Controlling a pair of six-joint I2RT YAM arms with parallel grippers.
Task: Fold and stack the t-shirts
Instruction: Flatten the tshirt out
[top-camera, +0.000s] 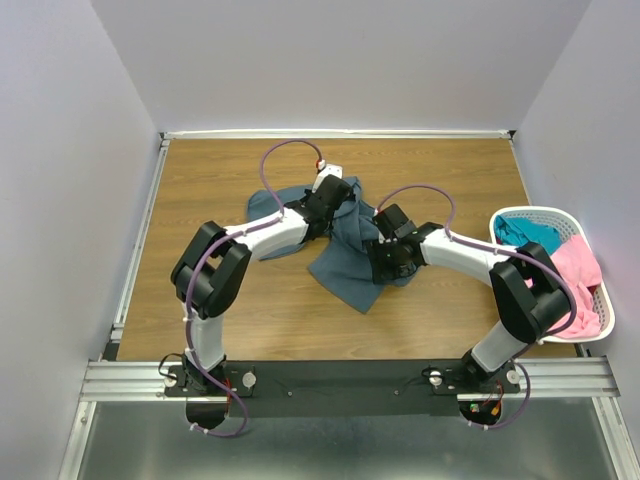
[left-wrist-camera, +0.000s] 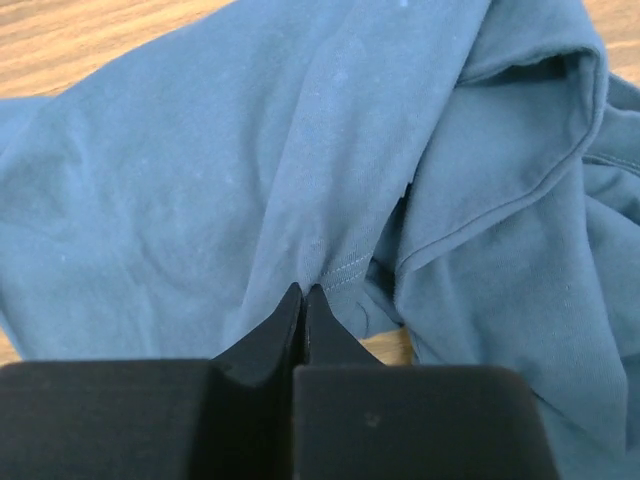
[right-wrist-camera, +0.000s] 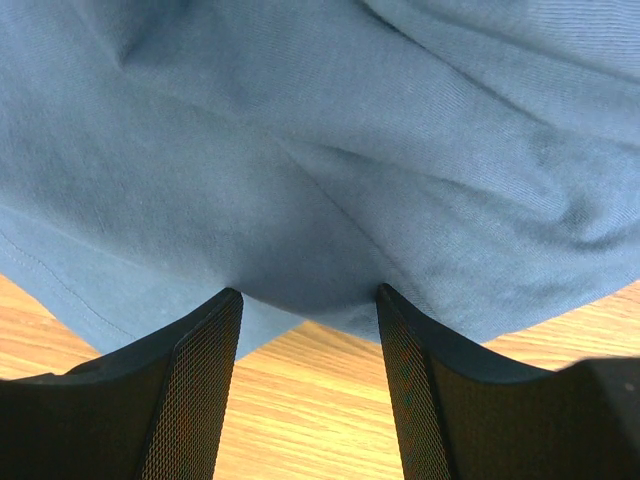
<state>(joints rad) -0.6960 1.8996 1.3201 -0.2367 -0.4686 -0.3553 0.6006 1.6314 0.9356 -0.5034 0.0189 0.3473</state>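
Shirt in work: the slate blue-grey t-shirt (top-camera: 345, 255) lies crumpled on the tabletop (top-camera: 220, 180), to the left of the white basket (top-camera: 545, 212) and well apart from it.
Other shirts: the teal t-shirt (top-camera: 525, 235) and the pink t-shirt (top-camera: 580, 270) are inside the basket, not folded.
Left gripper (left-wrist-camera: 303, 292): closed, pinching a stitched hem on the side of the shirt away from the basket.
Right gripper (right-wrist-camera: 310, 295): open, its fingers standing apart over a bulge of cloth on the side nearer to the basket; it holds nothing yet.
Risk, slipping: the left pinch takes only very little cloth at the tips, so a pull can draw the hem out.
Risk, wrong layer: if the right gripper closes here, I think it can catch mid-cloth or two layers and not an edge, and the shirt then bunches more when spread.
Hidden: both arms cover the middle of the shirt from above; collar and sleeves cannot be sorted out.
Unclear: which hem the left gripper has.
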